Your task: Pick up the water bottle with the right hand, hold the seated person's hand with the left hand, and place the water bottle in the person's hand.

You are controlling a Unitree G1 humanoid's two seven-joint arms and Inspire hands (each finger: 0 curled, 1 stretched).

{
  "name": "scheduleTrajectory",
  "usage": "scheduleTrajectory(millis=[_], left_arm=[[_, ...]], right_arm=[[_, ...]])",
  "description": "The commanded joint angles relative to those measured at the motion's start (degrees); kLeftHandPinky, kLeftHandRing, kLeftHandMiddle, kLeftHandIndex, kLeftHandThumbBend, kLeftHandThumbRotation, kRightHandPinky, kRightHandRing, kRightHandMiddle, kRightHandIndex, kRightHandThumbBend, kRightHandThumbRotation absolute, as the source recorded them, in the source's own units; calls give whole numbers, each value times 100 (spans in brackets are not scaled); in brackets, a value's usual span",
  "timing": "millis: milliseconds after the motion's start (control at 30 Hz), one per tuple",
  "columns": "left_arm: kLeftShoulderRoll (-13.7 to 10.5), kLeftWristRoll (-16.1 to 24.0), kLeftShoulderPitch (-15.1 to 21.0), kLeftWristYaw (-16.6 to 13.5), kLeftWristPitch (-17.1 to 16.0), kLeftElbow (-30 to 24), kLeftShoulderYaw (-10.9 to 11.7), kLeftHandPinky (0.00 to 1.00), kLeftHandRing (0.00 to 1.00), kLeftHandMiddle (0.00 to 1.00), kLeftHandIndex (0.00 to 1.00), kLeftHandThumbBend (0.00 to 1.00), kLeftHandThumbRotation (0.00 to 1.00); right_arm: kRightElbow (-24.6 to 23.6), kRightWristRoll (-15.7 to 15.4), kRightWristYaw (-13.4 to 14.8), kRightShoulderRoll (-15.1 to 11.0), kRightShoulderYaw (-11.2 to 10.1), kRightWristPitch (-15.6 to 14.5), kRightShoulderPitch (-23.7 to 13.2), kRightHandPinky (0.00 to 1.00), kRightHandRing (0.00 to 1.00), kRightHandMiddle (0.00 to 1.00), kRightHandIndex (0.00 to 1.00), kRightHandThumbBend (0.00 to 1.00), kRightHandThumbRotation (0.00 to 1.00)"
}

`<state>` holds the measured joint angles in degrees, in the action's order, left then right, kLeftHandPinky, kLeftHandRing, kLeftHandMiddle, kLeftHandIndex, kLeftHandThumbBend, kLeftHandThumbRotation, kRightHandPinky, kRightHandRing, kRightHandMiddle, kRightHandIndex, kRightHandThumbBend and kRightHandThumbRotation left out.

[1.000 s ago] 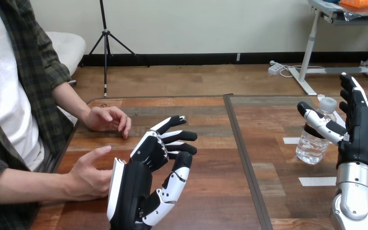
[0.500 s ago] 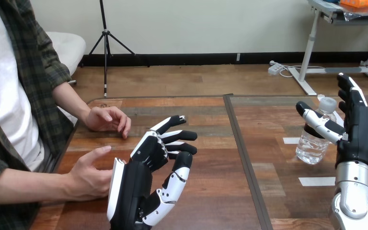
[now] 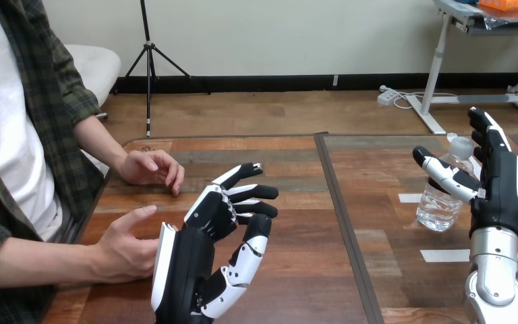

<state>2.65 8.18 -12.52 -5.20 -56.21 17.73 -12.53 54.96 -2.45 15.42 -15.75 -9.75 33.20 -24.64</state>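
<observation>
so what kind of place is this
Likely a robot test bench, not a home: a wooden table with white tape marks stuck on it, one water bottle standing by the tape, and the robot's left hand and right hand, both open, over the tabletop.

This looks like a robot lab or a test room, not a home. Two machine hands are at one wooden table (image 3: 310, 270): the left robot hand (image 3: 202, 250) and the right robot hand (image 3: 496, 182), both black and white, the right one on a silver arm. White tape strips (image 3: 445, 255) are on the table's right part (plain white, stuck flat on the wood), and a clear water bottle (image 3: 442, 196) stands between them. A person sits at the table's left side, with the person's near hand (image 3: 125, 250) just beside the left robot hand and the person's far hand (image 3: 150, 167) farther back.
</observation>
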Motion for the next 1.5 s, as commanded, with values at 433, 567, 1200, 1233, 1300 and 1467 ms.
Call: scheduleTrajectory(millis=[433, 567, 1200, 1233, 1300, 1467], left_arm=[[136, 77, 46, -20, -15, -152, 11, 47, 59, 66, 76, 30, 46], [143, 106, 38, -35, 1, -168, 18, 48, 59, 66, 76, 30, 46], [143, 138, 21, -48, -13, -164, 21, 47, 58, 65, 76, 29, 47], [145, 146, 18, -51, -16, -165, 20, 47, 58, 65, 76, 29, 47], [146, 119, 18, -40, -29, -157, 9, 47, 58, 66, 77, 29, 47], [150, 137, 6, -51, -26, -158, 13, 47, 58, 66, 77, 29, 47]], right_arm=[[293, -135, 13, -217, 10, -58, -697, 93, 92, 90, 86, 69, 0], [362, -121, -8, -224, 0, -81, -731, 94, 92, 90, 86, 69, 0], [561, 160, -161, -162, -170, -276, -834, 92, 90, 89, 86, 70, 0], [566, 177, -176, -160, -179, -281, -835, 91, 90, 89, 86, 70, 0], [604, 214, -230, -157, -202, -268, -843, 91, 90, 89, 86, 69, 0], [652, 280, -276, -130, -255, -317, -861, 91, 91, 90, 87, 68, 0]])
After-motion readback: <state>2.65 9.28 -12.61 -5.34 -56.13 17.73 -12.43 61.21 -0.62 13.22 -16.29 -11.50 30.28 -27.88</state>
